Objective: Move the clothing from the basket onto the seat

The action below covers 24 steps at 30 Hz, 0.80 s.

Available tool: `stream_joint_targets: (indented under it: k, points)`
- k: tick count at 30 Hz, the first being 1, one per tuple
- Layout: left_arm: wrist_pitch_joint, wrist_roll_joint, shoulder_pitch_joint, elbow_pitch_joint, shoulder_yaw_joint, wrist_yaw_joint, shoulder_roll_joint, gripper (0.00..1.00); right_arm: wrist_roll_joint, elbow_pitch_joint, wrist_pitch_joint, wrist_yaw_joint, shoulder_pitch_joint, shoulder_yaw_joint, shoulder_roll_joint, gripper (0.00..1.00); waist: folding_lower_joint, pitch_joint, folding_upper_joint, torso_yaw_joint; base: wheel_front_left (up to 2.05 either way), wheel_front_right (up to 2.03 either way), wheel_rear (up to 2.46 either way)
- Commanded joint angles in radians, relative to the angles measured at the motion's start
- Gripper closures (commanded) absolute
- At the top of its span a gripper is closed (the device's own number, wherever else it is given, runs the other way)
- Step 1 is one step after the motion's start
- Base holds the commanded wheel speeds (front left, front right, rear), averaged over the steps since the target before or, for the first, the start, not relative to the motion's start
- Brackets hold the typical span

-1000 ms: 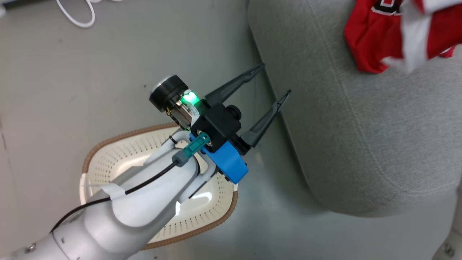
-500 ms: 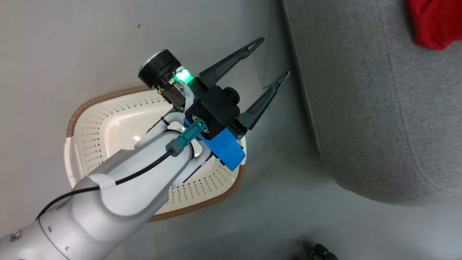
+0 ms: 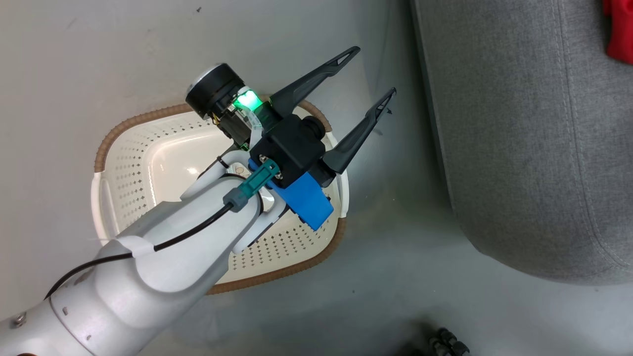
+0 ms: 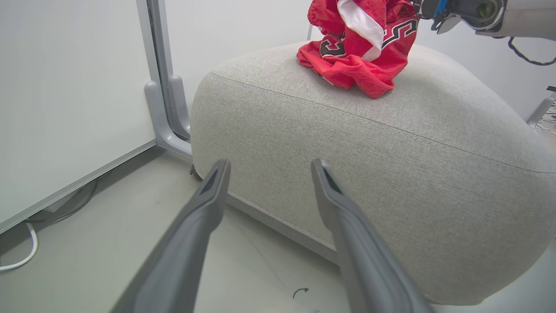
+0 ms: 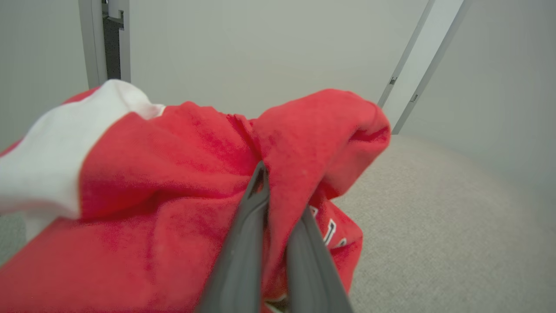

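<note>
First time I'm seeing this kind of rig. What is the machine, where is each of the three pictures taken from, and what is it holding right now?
This is a wheeled robot with two arms, each ending in two long dark fingers. The head view looks down from its head: the left gripper, open and empty, hangs over a cream basket on the floor, beside the grey seat. No clothing shows in the part of the basket that the arm leaves uncovered. The left wrist view looks along that gripper's own fingers toward the seat, where red jersey clothing lies bunched on top. The right wrist view looks along the right gripper, whose fingers are shut on a fold of that clothing above the seat.
</note>
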Motion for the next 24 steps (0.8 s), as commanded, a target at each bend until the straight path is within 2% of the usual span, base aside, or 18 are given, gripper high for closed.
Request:
stream_joint_targets:
  k: [1, 4, 5, 6, 14, 24]
  points:
    - [-0.007, -0.005, -0.015, 0.004, 0.003, 0.003, 0.003, 0.0, -0.009, 0.033, 0.0, 0.0, 0.004, 0.001, 0.003, 1.0, -0.0001, 0.0, 0.0, 0.003, 0.0, 0.0, 0.0]
    - [-0.008, -0.005, -0.016, 0.007, 0.001, 0.004, 0.001, 0.0, -0.013, 0.056, 0.0, 0.0, -0.015, 0.002, 0.007, 1.0, -0.0001, -0.003, 0.0, 0.007, 0.0, 0.0, 0.0]
    - [-0.01, -0.006, -0.015, 0.009, 0.001, 0.005, 0.001, 0.0, -0.01, 0.056, 0.0, 0.0, -0.017, 0.0, 0.01, 0.71, -0.0001, -0.007, 0.0, 0.008, 0.0, 0.0, 0.0]
    - [-0.012, -0.007, -0.014, 0.012, 0.001, 0.005, 0.001, 0.0, -0.01, 0.055, 0.0, 0.0, -0.016, -0.003, 0.01, 0.02, -0.0001, -0.013, 0.0, 0.009, 0.0, 0.0, 0.0]
    - [-0.042, -0.027, 0.024, 0.038, 0.013, 0.016, -0.014, 0.0, 0.017, -0.002, 0.0, 0.0, 0.067, -0.01, 0.009, 0.0, -0.0001, -0.095, 0.0, 0.024, 0.0, 0.0, 0.0]
    - [-0.072, -0.066, 0.12, 0.079, 0.063, 0.033, -0.023, 0.0, 0.051, -0.242, 0.0, 0.0, 0.296, 0.054, 0.068, 0.0, -0.0001, -0.26, 0.0, 0.03, 0.0, 0.0, 0.0]
